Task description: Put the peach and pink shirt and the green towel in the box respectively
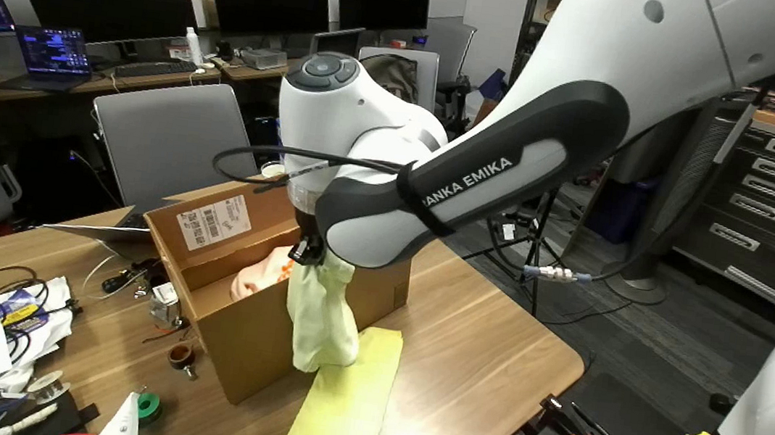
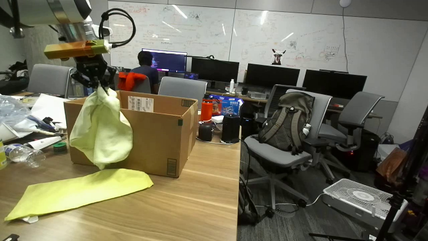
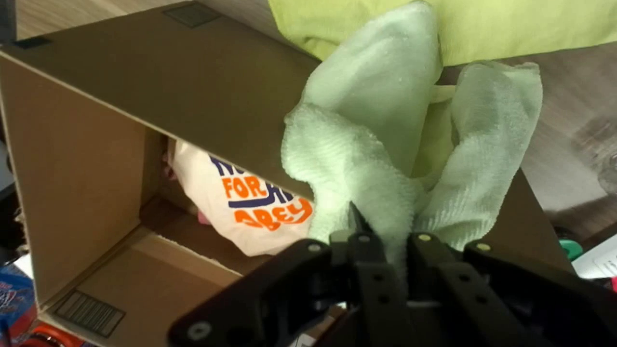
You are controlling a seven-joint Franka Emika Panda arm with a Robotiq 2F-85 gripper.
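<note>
Height first, then across

My black jointed gripper (image 3: 390, 238) is pressed together on a bunched part of the soft, pale lime-green towel (image 2: 103, 130), which hangs from the pinch in loose folds. It hangs outside the large brown cardboard box (image 2: 153, 142), in front of a long wall; whether it brushes the cardboard I cannot tell. In the wrist view the soft peach-and-pink fabric shirt (image 3: 248, 205), printed with orange and dark-blue letters, lies inside the box, so I judge that half done and the towel to be the step in hand.

I should rise before moving sideways. My pinch looks a little above the box's top edge while the cloth's tail drops well below it — a straight push across would likely crumple the towel against the wall or leave it draped over. I'd go straight up, because a flat, bright yellow cloth (image 2: 83, 191) lies just beside the box on the brown wood-grained table (image 2: 200, 201), close to the hanging tail, and I'd rather not drag it along. With the lowest corner clear, I can cross to the middle, sink until the folds gather near the shirt, and only then let go — checking that no corner trails outside.
</note>
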